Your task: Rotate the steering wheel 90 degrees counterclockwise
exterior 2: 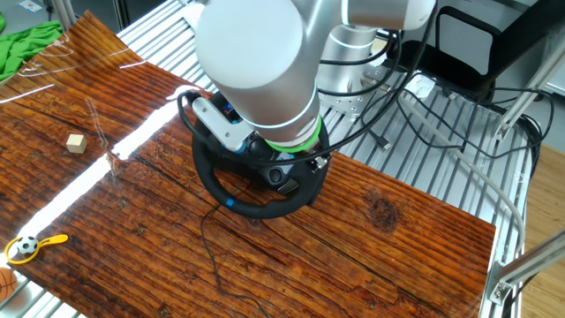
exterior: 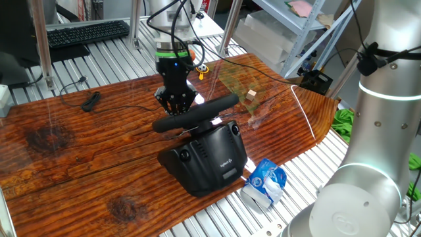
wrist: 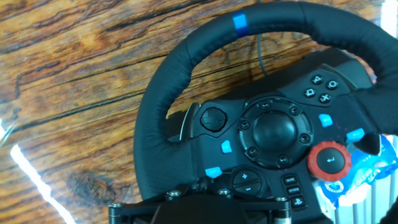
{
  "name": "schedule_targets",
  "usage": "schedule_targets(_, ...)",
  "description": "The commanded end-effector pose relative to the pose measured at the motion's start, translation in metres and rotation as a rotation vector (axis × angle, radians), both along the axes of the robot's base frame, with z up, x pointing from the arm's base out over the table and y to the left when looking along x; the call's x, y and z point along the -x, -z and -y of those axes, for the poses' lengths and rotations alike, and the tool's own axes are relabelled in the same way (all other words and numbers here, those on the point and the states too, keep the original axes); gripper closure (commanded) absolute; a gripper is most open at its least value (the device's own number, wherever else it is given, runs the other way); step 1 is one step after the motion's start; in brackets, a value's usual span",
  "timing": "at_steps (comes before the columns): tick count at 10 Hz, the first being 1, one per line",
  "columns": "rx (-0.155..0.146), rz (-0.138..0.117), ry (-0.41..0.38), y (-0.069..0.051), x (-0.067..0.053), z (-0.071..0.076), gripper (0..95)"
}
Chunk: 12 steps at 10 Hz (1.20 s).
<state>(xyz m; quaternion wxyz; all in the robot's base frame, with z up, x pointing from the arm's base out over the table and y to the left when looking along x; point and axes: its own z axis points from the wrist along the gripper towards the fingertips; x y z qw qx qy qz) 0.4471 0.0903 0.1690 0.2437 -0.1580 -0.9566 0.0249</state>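
The steering wheel (exterior: 197,113) is black with a thick rim and sits on its bulky black base (exterior: 207,161) near the front of the wooden table. My gripper (exterior: 176,110) comes down from above onto the rim's far-left part and looks shut on it. In the hand view the rim (wrist: 155,112) curves down under the gripper housing; a blue mark (wrist: 239,23) lies at the top and the fingers are hidden. In the other fixed view the arm covers the upper part of the wheel (exterior 2: 256,210).
A blue-white packet (exterior: 266,181) lies by the base at the table's front edge. A wooden cube (exterior: 250,94) and a yellow ball toy (exterior: 202,68) lie beyond the wheel. A black cable (exterior: 89,100), a keyboard (exterior: 89,31) and a silver arm (exterior: 375,131) are around.
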Motion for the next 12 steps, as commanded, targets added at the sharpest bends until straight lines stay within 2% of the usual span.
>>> schedule_targets(1,0.001,0.011,-0.004,0.000,-0.001,0.003,95.0)
schedule_targets(3,-0.042,0.000,0.004,-0.003,0.001,0.004,95.0)
schedule_targets(4,-0.077,-0.006,0.007,-0.005,0.003,0.005,95.0)
schedule_targets(5,-0.086,-0.009,0.005,-0.006,0.004,0.004,95.0)
schedule_targets(6,-0.127,-0.014,0.007,-0.007,0.006,0.003,95.0)
schedule_targets(9,-0.185,-0.031,0.021,-0.010,0.011,-0.002,95.0)
schedule_targets(10,-0.217,-0.039,0.032,-0.011,0.012,-0.003,95.0)
schedule_targets(12,-0.242,-0.044,0.041,-0.011,0.014,-0.005,95.0)
